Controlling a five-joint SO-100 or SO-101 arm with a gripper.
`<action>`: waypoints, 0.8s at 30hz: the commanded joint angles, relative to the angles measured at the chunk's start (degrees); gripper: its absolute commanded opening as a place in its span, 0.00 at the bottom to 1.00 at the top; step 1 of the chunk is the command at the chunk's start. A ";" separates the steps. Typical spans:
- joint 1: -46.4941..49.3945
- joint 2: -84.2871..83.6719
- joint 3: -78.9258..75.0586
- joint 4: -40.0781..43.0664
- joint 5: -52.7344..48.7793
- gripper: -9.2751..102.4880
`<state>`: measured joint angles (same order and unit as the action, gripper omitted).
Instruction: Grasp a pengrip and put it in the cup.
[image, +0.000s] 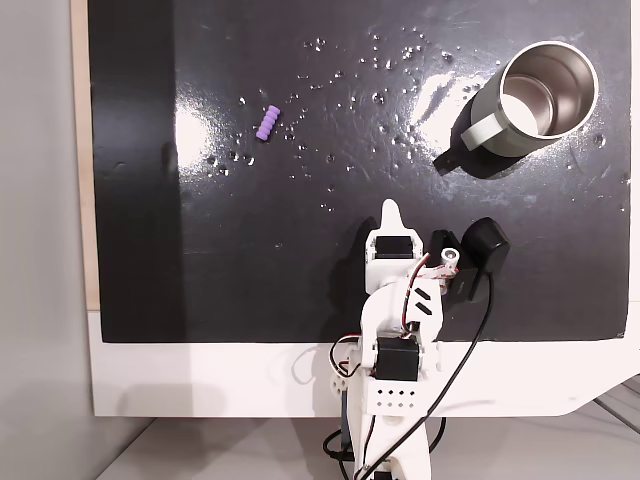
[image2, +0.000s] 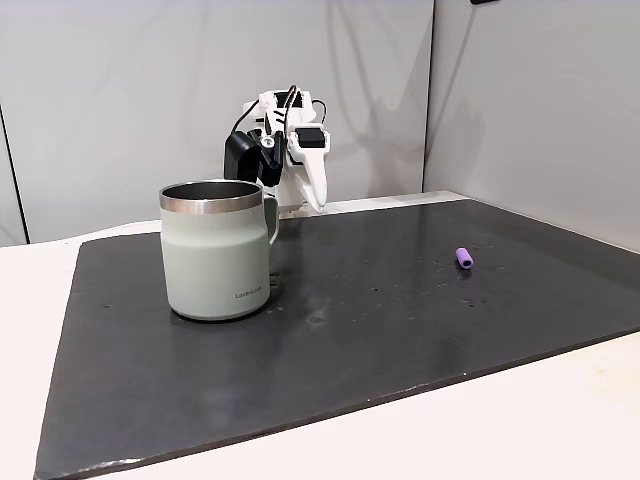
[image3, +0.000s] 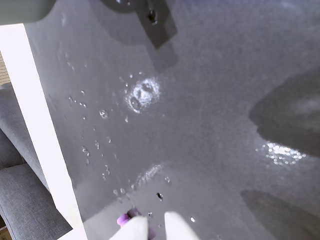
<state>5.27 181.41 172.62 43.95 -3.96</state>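
Lying on the black mat (image: 200, 250) that covered the worktop, the pengrip (image: 267, 122) sat well apart from the cup (image: 530, 100), to its left in the overhead fixed view. The end effector (image: 392, 213) hung nearer the mat's front edge, between the two, holding nothing; its white fingertips (image3: 150, 227) stood slightly parted in the wrist view, with the pengrip just beyond them. Being tiny and round, the ribbed cylinder could roll away or slip free if the closing fingers met it off-centre.
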 joint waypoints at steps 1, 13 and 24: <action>-1.41 0.70 -0.44 -1.49 -0.44 0.08; -1.41 0.70 -0.44 -1.49 -0.44 0.08; -3.60 -28.83 -31.55 3.16 0.00 0.08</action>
<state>2.72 167.96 158.20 46.32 -3.96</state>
